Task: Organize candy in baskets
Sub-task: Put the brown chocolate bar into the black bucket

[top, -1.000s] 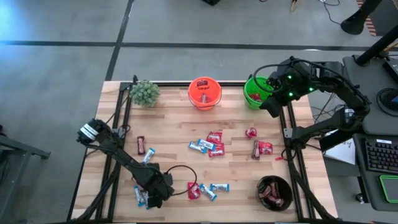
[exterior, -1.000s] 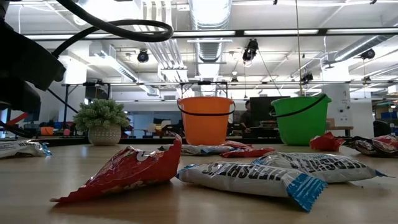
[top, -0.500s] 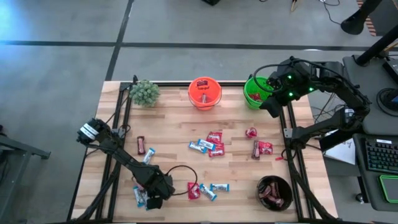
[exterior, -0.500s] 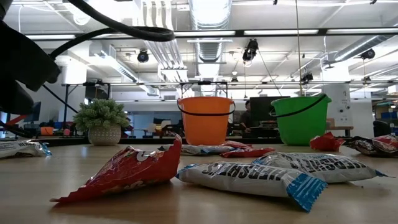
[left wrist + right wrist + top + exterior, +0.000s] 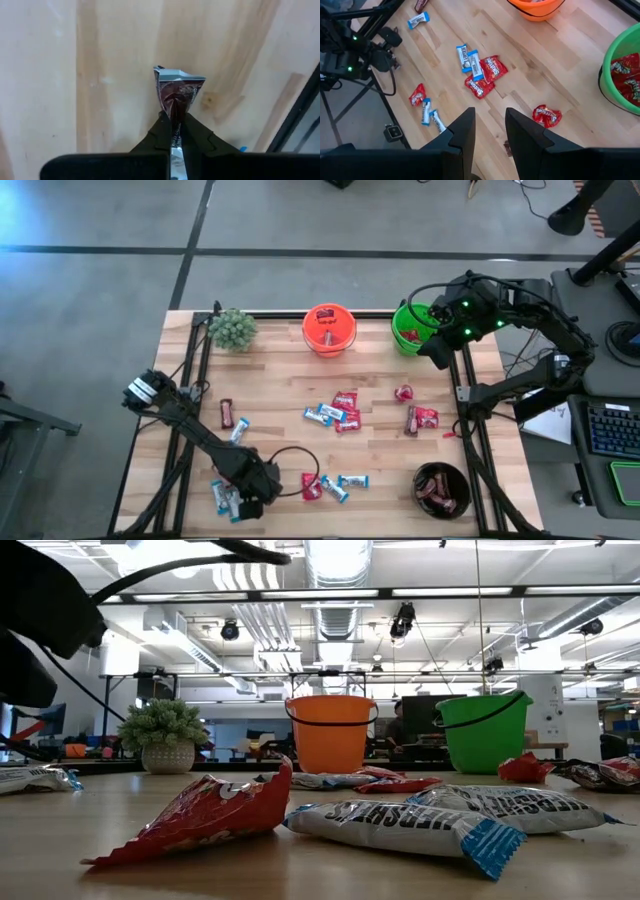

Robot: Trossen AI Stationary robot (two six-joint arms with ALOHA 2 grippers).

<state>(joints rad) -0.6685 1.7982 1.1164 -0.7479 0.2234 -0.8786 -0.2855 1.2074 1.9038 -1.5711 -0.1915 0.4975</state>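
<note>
Between left gripper (image 5: 174, 125) fingers: dark brown candy (image 5: 176, 92) pinched, lifted off table (image 5: 60, 75)

- High view: looking straight down, taking in the whole worktop (image 5: 300, 380).
- Low view: sitting at worktop height, facing the orange pail (image 5: 331, 732) and green pail (image 5: 483, 730).
- Left wrist view: pointing down, close to the wood.
- Right wrist view: looking down from higher up.

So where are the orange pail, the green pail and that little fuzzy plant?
orange pail (image 5: 329, 345): high view, on its front rim.
green pail (image 5: 484, 740): low view, on the middle of its side wall.
fuzzy plant (image 5: 233, 330): high view, on the middle of its leafy top.
</note>
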